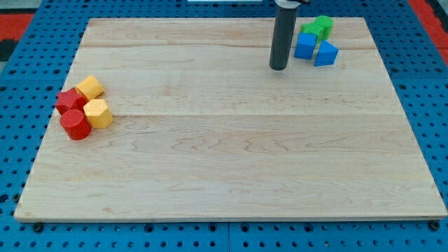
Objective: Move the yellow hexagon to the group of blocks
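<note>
The yellow hexagon [98, 113] lies at the view's left edge of the bench [231, 161], in a tight cluster with three other blocks. A red cylinder [74, 124] touches it on its lower left, a red block [70, 101] of a shape I cannot make out sits just above that cylinder and against the hexagon's upper left, and a yellow block [90, 87], roughly cube-like, sits at the cluster's top, touching the red block. My tip [278, 68] rests on the bench near the view's top, right of centre, well apart from the yellow hexagon and the whole left cluster. There is no gripper on the arm, only the dark upright rod, so nothing is spread, pressed together or pinched. Just to the right of my tip is a second cluster: a blue block [304, 45] nearest the rod, a blue wedge-like block [325, 53] beside it on the right, and two green blocks [321, 26] behind them near the bench's top edge. My tip stands near the blue block without touching it. Around the bench lies a blue perforated surface [21, 84].
</note>
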Tool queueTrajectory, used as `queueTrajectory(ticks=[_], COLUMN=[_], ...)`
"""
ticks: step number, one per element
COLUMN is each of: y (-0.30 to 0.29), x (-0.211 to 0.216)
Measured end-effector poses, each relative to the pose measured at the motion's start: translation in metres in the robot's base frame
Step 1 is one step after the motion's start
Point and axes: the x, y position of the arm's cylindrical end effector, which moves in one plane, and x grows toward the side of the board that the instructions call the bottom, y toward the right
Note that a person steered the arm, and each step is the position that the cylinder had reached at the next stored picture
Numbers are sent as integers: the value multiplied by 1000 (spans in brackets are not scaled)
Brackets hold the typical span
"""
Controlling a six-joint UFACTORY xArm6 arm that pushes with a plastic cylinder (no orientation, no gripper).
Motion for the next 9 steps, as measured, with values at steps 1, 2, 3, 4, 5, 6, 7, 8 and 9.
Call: queueTrajectory(ticks=[1, 2, 3, 4, 5, 6, 7, 8, 9], y=[-22, -103, -246, -361, -364, -319, -283, -286, -241], x=[126, 223, 238, 216, 167, 137, 107, 68, 67])
